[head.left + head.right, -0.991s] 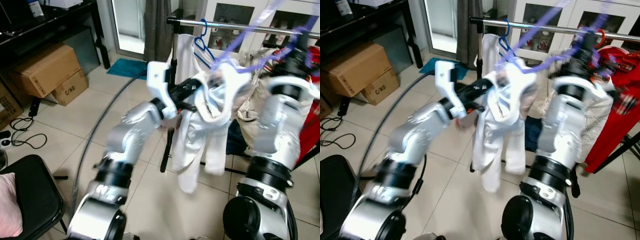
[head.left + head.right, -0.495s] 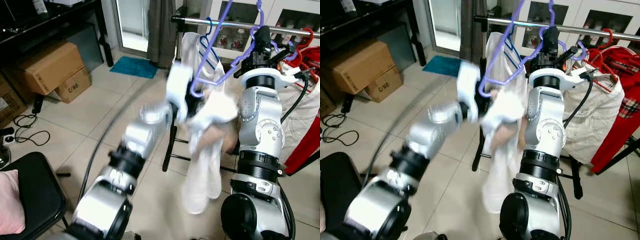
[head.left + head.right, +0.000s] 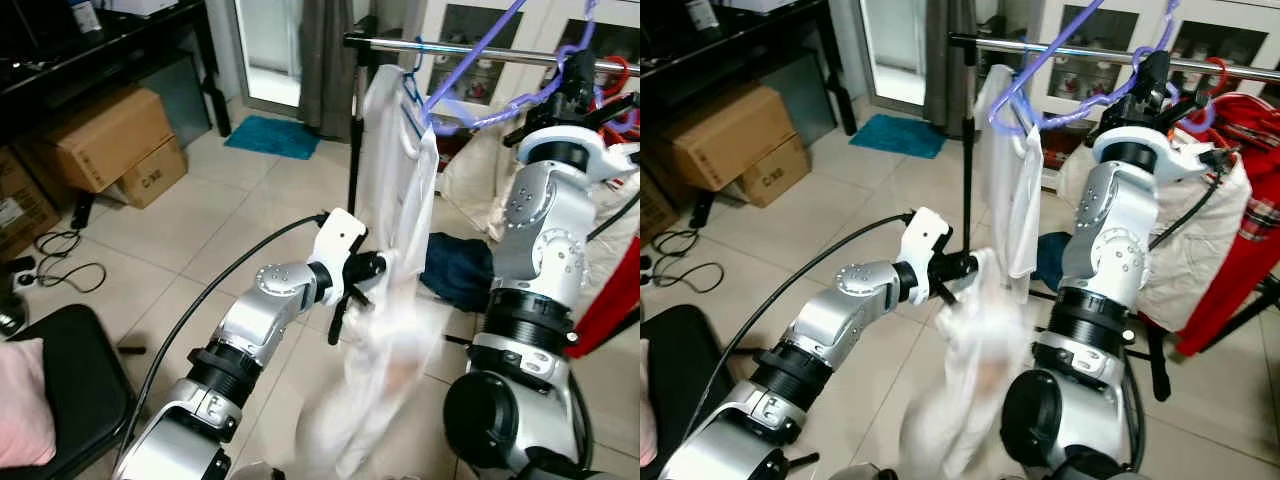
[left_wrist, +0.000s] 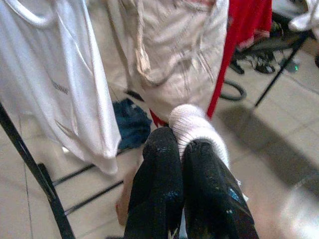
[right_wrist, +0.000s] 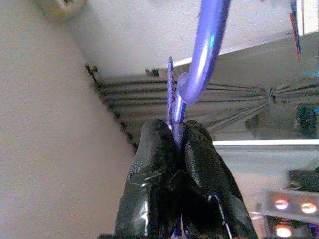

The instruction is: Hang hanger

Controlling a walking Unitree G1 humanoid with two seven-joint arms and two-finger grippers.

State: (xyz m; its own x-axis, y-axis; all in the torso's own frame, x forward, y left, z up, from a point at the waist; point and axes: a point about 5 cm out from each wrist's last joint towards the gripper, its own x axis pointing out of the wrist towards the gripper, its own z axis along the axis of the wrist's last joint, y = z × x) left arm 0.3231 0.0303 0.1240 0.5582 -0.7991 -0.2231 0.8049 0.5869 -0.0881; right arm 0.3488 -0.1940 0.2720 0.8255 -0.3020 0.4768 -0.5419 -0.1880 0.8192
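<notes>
I hold the purple hanger (image 3: 1060, 60) high at the rail (image 3: 1060, 50) while the other arm has pulled the shirt down off it.

My right gripper (image 5: 174, 144) is clenched on the hanger neck just under its hook, so I can lift the hook over the rail. My left gripper (image 4: 182, 149) pinches white cloth of the shirt (image 3: 395, 230), I think after taking it off the hanger. The eye views show the hanger not yet hooked; the wrist views show both grips closely.

Pale tiled floor (image 3: 200, 215). Two cardboard boxes (image 3: 110, 145) sit under a dark shelf (image 3: 90, 50). A teal mat (image 3: 268, 137) lies by the bright doorway (image 3: 270, 45). White glass-fronted cabinets (image 3: 480, 30) stand behind.
</notes>
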